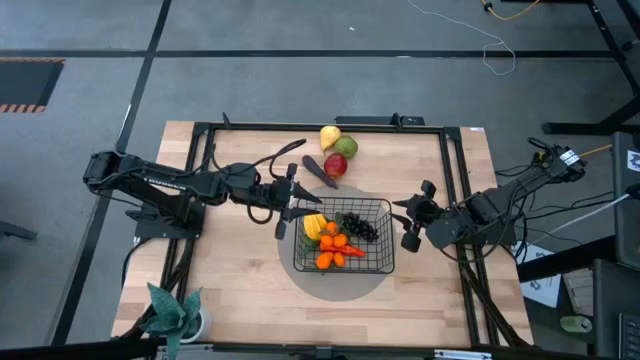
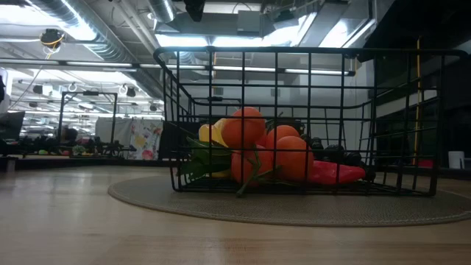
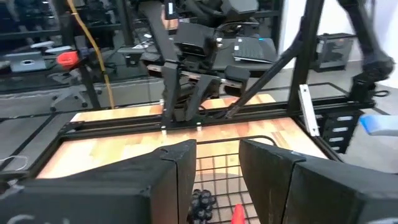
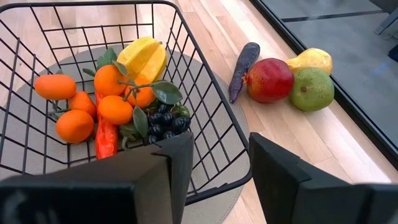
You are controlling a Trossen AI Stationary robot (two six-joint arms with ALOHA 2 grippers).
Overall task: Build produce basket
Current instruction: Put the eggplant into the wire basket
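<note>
The left gripper (image 1: 293,210) is held empty over the basket (image 1: 386,262) rim, fingers apart, seemingly just after a drop; the right gripper (image 1: 412,222) is parked beside, also parted.

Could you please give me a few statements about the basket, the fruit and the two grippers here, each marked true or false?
1. The basket sits on a round mat. True.
2. The red apple is inside the basket. False: it lies on the table beside the green apple.
3. The dark grapes are in the basket. True.
4. The right gripper holds the eggplant. False: it is open and empty.
5. The left gripper is open at the basket's edge. True.
</note>
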